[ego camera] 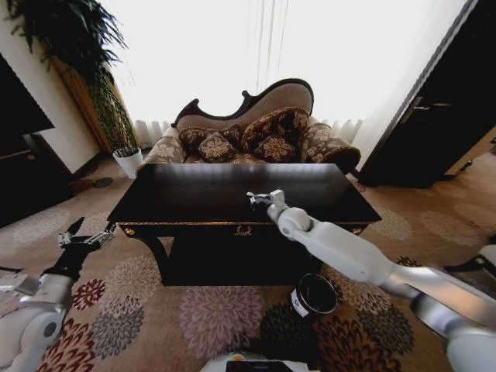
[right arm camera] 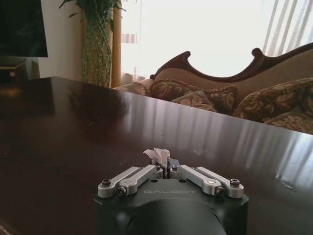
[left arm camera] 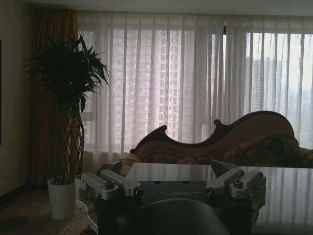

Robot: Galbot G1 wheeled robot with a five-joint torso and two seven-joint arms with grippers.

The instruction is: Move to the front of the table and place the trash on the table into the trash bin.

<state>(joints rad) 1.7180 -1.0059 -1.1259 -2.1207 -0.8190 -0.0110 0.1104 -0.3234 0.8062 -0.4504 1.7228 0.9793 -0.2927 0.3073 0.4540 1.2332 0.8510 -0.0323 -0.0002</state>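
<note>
White arms, dark silver-linked tool (right arm camera: pixel 164 159), seemingly "GALBOT"-marked

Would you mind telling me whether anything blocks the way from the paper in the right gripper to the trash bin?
Nothing visible does. The right gripper, over the table, is shut on the white paper scrap; the trash bin stands open-topped on the carpet by the table's front.

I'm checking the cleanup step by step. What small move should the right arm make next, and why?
Probably lift the right gripper slightly off the table. Its jaws look shut on a white paper scrap just above the tabletop, and the trash bin stands on the carpet below the front edge.
</note>
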